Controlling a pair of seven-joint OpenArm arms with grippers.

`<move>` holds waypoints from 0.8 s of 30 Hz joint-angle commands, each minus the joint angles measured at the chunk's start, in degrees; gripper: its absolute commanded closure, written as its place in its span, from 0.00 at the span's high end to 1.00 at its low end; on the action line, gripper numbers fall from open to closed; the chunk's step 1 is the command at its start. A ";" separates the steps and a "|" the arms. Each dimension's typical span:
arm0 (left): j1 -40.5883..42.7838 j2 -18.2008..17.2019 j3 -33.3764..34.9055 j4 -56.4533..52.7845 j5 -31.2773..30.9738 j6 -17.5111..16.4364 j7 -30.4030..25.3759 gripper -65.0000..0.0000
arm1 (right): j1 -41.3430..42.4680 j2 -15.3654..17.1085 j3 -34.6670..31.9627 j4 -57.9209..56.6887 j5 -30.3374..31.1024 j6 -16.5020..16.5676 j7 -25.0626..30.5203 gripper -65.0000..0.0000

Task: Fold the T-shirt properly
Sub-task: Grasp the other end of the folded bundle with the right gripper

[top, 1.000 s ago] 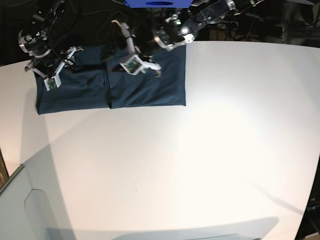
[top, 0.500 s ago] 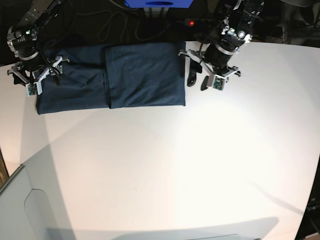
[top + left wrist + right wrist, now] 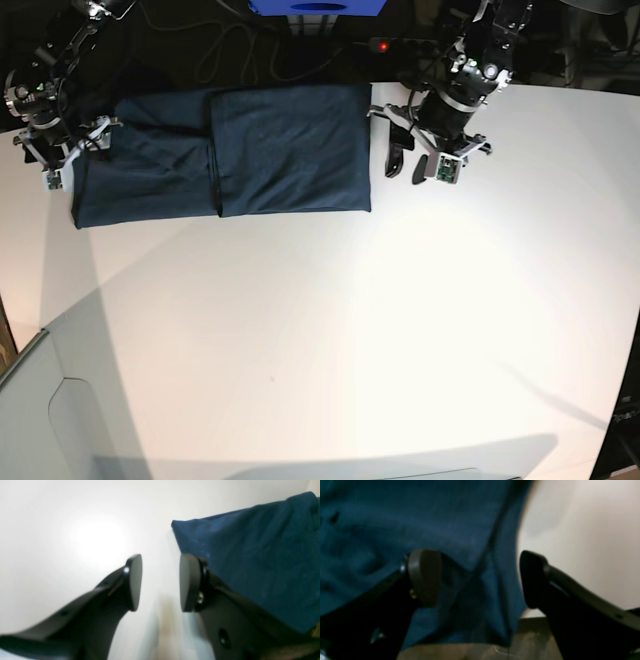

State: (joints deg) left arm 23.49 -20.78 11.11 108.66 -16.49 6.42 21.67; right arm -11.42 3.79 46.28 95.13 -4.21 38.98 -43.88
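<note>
White table [image 3: 400, 330], dark room behind. We see the T-shirt [image 3: 230, 155] folded at its far edge; left hand [image 3: 403, 160] spread beside it, right hand [image 3: 62, 160] spread over its end.

Left claw [image 3: 405, 163] and right claw [image 3: 70, 160] both gape, empty.

dark navy T-shirt [image 3: 220, 155], folded into flat rectangle, one layer overlapping, lying at table's far edge
</note>
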 commanded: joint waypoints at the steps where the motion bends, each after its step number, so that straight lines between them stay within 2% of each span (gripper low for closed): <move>1: -0.06 -0.19 -0.08 0.83 -0.17 -0.22 -1.32 0.37 | 0.65 0.74 0.53 0.03 0.82 1.02 0.84 0.71; 5: -0.14 -0.19 -0.08 0.74 -0.17 -0.22 -1.32 0.37 | 1.18 2.05 0.36 -2.78 0.82 1.02 0.84 0.71; 16: 0.03 -0.19 -0.08 0.74 -0.17 -0.22 -1.32 0.37 | 1.18 1.97 -1.49 -6.91 0.91 1.02 0.58 0.69; 19: 0.03 -0.19 -0.08 0.74 -0.17 -0.22 -1.32 0.37 | 1.09 2.14 -3.34 -8.06 0.91 1.02 0.58 0.54; 24: 0.29 -0.19 -0.26 0.74 -0.17 -0.22 -1.32 0.37 | 1.18 1.97 -3.34 -9.29 0.91 1.02 0.49 0.14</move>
State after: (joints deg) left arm 23.53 -20.78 11.09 108.49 -16.49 6.42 21.69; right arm -9.91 5.41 42.94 86.06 -0.12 38.87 -40.23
